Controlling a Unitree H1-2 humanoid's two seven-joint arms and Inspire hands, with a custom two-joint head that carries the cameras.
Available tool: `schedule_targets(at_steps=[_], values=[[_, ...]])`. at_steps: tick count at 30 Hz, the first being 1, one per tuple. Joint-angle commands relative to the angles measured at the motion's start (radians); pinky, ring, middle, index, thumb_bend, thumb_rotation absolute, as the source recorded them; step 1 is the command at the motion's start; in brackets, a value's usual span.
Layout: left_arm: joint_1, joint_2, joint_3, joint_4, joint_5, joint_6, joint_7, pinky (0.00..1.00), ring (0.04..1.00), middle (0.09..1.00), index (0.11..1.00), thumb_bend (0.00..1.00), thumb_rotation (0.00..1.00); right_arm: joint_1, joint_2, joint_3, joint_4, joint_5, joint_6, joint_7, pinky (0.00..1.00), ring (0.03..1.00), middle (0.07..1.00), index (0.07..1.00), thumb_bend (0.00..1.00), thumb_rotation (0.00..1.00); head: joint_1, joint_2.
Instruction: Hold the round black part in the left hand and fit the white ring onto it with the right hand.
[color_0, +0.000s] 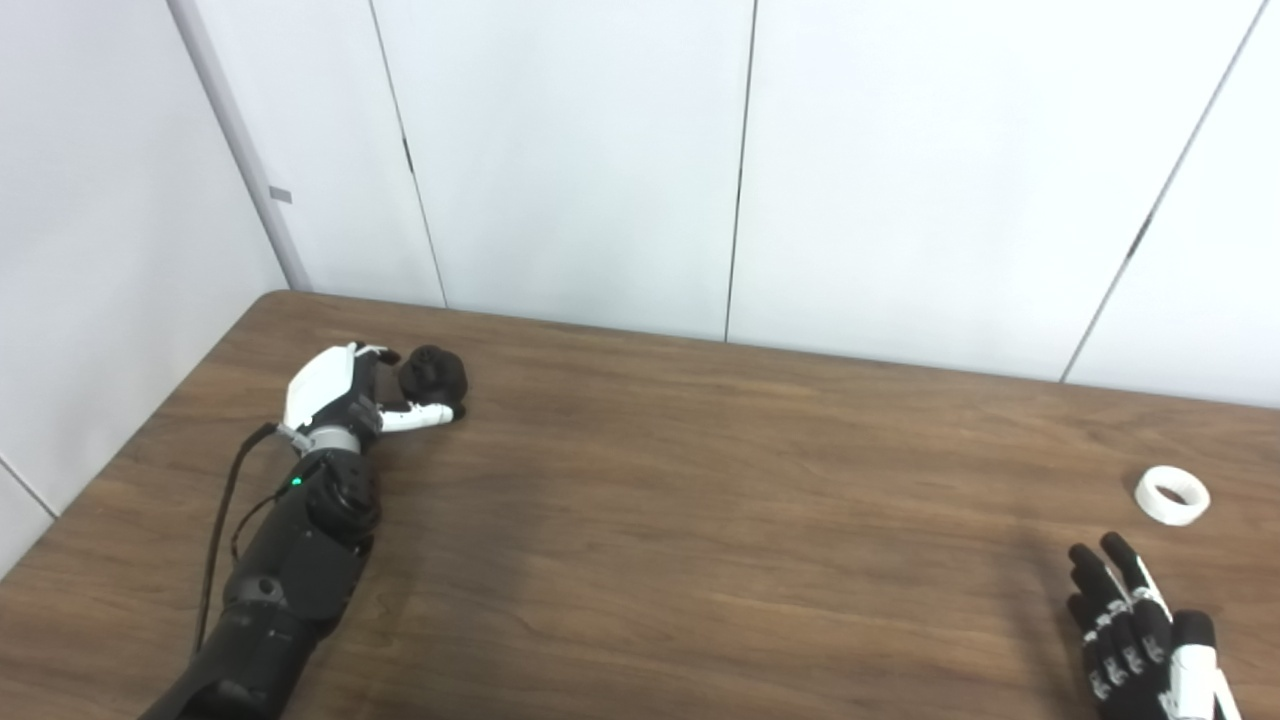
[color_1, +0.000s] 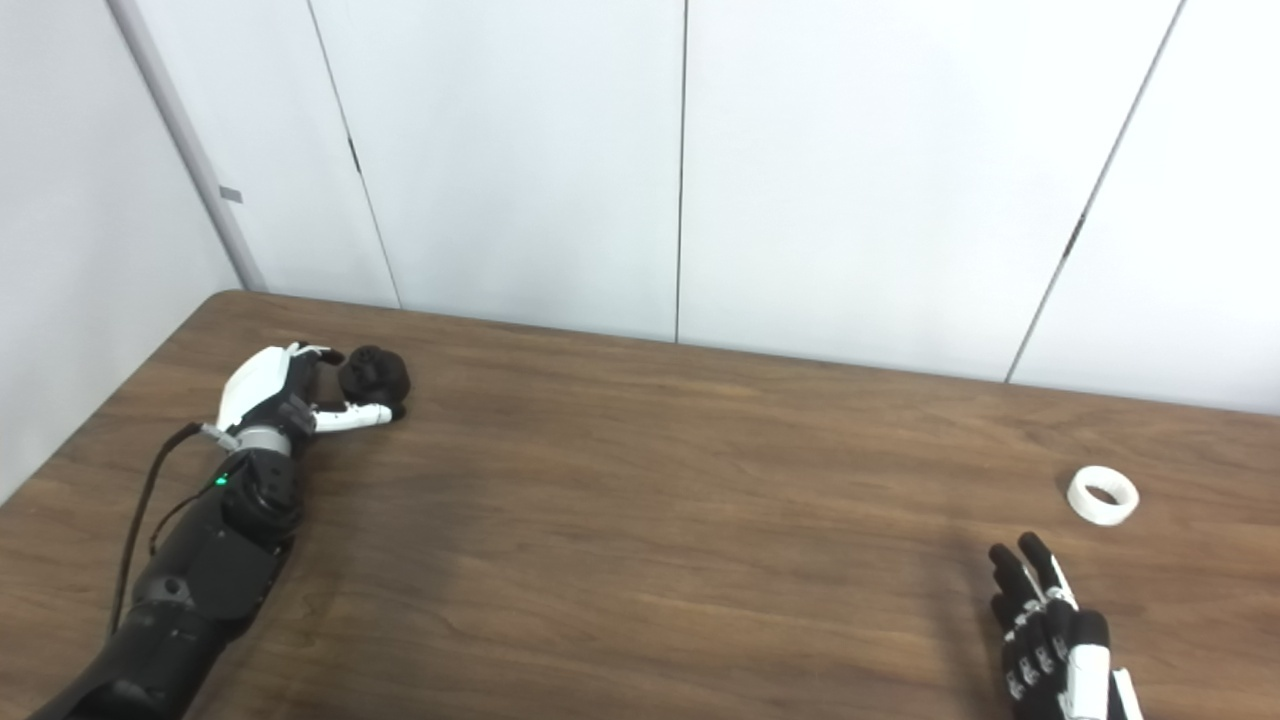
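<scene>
- Far left, left hand (color_0: 345, 395) was curled around round black part (color_0: 433, 372) on table (color_0: 640, 520).
- Right hand (color_0: 1135, 630) was released, fingers spread, near white ring (color_0: 1171, 494), not touching.

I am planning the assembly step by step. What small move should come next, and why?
Probably the right hand should reach forward to the white ring. The ring lies alone on the table, just beyond the hand's open, empty fingers. The left hand already curls around the round black part at the far left, though a firm hold cannot be confirmed.
</scene>
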Motion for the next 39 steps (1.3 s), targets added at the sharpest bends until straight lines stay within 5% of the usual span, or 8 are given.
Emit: schedule_targets(at_steps=[1,26,39], values=[[-0.056,0.041,-0.003,0.008,0.004,-0.026,0.016,1.0,1.0,0.978,0.818,1.0,0.41,0.068,-0.013,-0.007,0.022,-0.001,-0.019,0.008,1.0,0.957,0.914,0.938,0.6,1.0,0.0,0.002],[-0.084,0.035,-0.022,0.074,-0.01,-0.047,0.034,1.0,1.0,0.957,0.804,1.0,0.37,0.086,-0.013,-0.014,-0.003,0.006,-0.004,0.007,1.0,0.95,0.907,0.93,0.61,1.0,-0.005,0.015],[-0.067,0.032,-0.015,0.065,-0.028,-0.102,0.057,1.0,0.978,0.878,0.643,0.92,0.26,0.096,-0.017,-0.016,-0.012,0.003,0.0,0.009,1.0,0.956,0.909,0.931,0.6,1.0,-0.008,0.018]])
